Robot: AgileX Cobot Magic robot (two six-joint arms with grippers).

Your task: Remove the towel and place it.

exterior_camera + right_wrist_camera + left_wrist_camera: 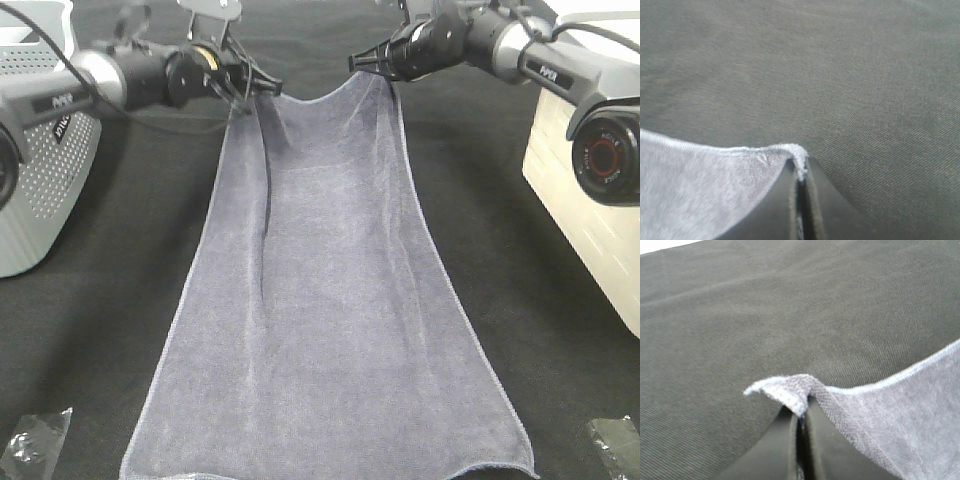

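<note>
Both arms are up at the top of the overhead frame, each pinching one corner of the towel [320, 300]. Left gripper [245, 90] sits upper left, jaws closed on the towel's far-left corner; right gripper [365, 65] sits upper centre-right, jaws closed on the far-right corner. The top hem sags in a shallow U between them. The towel runs down the middle of the frame, narrow at the top and widening to the bottom edge, where its near hem lies on the black table cover [520, 250]. A long crease runs down its left side. Wrist views confirm it: left gripper [801, 417] has the hemmed corner nipped between closed fingers, a small flap folded over the tip; right gripper [801, 172] likewise, cloth edge caught at the tips.
</note>
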